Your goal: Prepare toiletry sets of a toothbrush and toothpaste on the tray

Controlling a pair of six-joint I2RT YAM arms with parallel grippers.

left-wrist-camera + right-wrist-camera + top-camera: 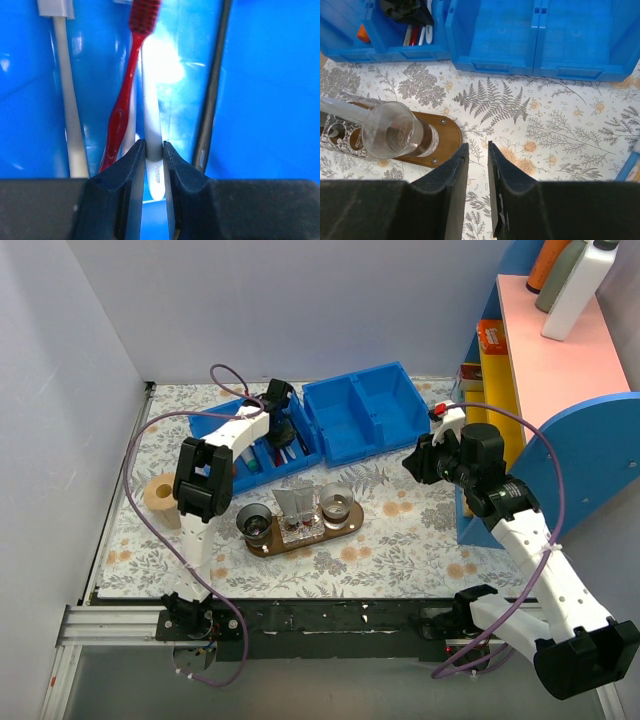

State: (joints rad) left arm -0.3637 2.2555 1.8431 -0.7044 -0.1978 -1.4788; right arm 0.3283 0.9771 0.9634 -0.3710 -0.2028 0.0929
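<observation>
Here, my left jaws pinching the handle of the slim white toothbrush (150, 110) inside the blue plastic bin (270, 110), beside a red toothbrush (124, 95), my right jaws slightly parted and empty above the floral tabletop (560, 130), near the dark brown oval wooden tray (448, 134).

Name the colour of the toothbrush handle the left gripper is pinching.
The toothbrush in the left gripper is white; left wrist view shows it best.

White toothbrush (151, 117), blue bin (270, 100)
</observation>
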